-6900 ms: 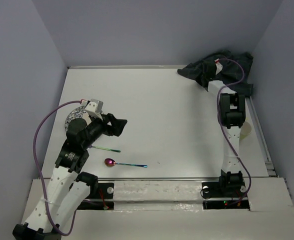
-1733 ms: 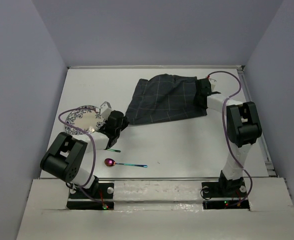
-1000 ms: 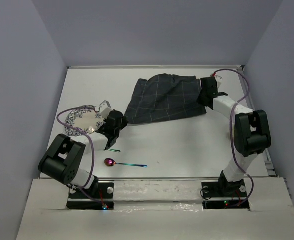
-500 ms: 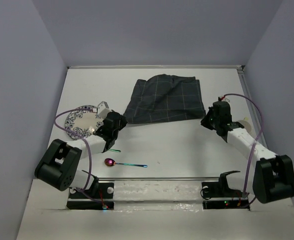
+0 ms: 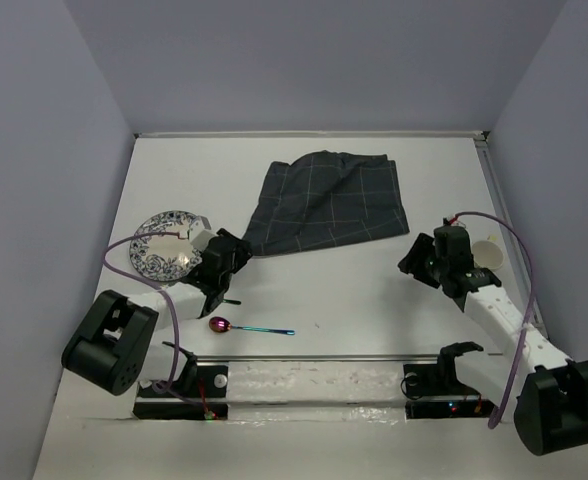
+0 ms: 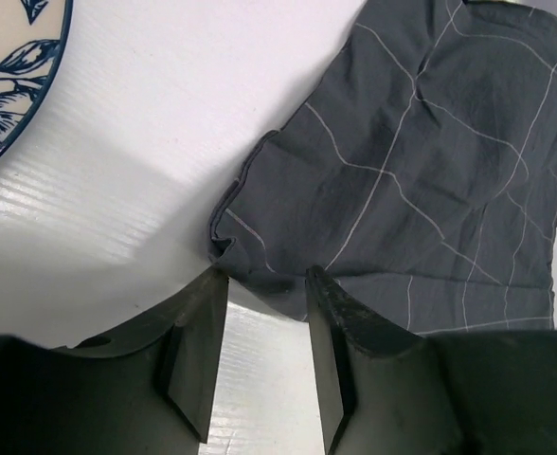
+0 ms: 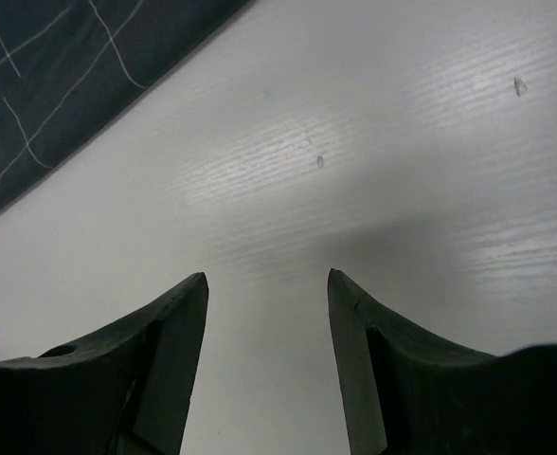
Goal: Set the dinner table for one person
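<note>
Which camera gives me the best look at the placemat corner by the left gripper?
Left wrist: the placemat corner fills the frame, crumpled, right at the open fingertips of the left gripper. Top external shows the whole cloth, but that corner is small against the gripper. Right wrist catches only another edge of it.

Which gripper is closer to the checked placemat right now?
Left. The left gripper sits at the placemat's near-left corner, with its fingertips at the cloth edge. The right gripper is over bare table beyond the near-right corner, clearly apart.
</note>
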Controlling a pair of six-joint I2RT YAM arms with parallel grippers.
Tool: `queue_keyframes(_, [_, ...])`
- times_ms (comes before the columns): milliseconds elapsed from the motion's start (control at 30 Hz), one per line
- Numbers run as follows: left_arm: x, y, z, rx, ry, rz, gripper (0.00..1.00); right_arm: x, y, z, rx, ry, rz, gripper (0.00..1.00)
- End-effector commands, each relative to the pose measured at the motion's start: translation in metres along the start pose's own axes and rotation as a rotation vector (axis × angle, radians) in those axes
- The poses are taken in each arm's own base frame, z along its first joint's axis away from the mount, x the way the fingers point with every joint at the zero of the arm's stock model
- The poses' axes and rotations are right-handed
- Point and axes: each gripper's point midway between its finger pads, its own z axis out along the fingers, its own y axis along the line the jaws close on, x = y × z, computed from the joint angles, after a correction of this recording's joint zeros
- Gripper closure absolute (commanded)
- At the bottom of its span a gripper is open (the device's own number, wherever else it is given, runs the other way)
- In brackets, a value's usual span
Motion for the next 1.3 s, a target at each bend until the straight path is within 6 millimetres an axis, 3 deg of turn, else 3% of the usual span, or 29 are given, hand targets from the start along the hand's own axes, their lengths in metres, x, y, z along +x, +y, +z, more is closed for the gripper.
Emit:
queue_keyframes(0, [-0.015,-0.005,-0.002,0.023,-0.059,-0.023,0.54,-0.053,0.022,0.001,0.011,-0.095,-0.047,0.40])
queue_keyframes(100, [-0.012,-0.002,0.000,0.012,-0.048,-0.018,0.59,-0.088,0.038,0.022,0.028,-0.152,-0.054,0.41])
queue_keyframes(133, [-0.011,-0.002,0.000,0.012,-0.046,-0.015,0.59,-0.087,0.034,0.040,0.068,-0.124,-0.064,0.42])
queue_keyframes(167, [-0.012,-0.001,0.000,0.011,-0.047,-0.015,0.59,-0.094,0.035,0.048,0.085,-0.128,-0.076,0.48])
queue_keyframes(200, [-0.012,-0.001,0.000,0.011,-0.049,-0.013,0.59,-0.115,0.045,0.051,0.091,-0.165,-0.079,0.51])
queue_keyframes(233, [-0.012,-0.001,0.000,0.011,-0.045,-0.010,0.59,-0.121,0.046,0.058,0.104,-0.165,-0.086,0.53])
queue_keyframes(267, [-0.013,0.000,0.001,0.009,-0.048,-0.013,0.59,-0.118,0.042,0.076,0.139,-0.138,-0.096,0.62])
queue_keyframes(333, [-0.015,0.002,0.001,0.006,-0.049,-0.016,0.58,-0.128,0.046,0.097,0.161,-0.127,-0.114,0.66])
queue_keyframes(433, [-0.015,0.009,0.005,-0.016,-0.040,-0.013,0.55,-0.142,0.053,0.111,0.172,-0.138,-0.123,0.72])
queue_keyframes(533, [-0.013,0.015,0.011,-0.038,-0.016,-0.010,0.55,-0.140,0.050,0.132,0.202,-0.108,-0.143,0.69])
queue_keyframes(600, [-0.016,0.019,0.013,-0.050,-0.024,-0.015,0.56,-0.144,0.052,0.142,0.214,-0.104,-0.151,0.61])
queue_keyframes(667, [-0.019,0.019,0.013,-0.051,-0.032,-0.015,0.59,-0.153,0.053,0.148,0.214,-0.109,-0.147,0.60])
queue_keyframes(833, [-0.019,0.015,0.017,-0.043,-0.028,-0.014,0.62,-0.151,0.045,0.164,0.259,-0.098,-0.155,0.57])
queue_keyframes(1267, [-0.019,0.016,0.020,-0.041,-0.033,0.000,0.83,-0.137,0.034,0.178,0.295,-0.058,-0.158,0.58])
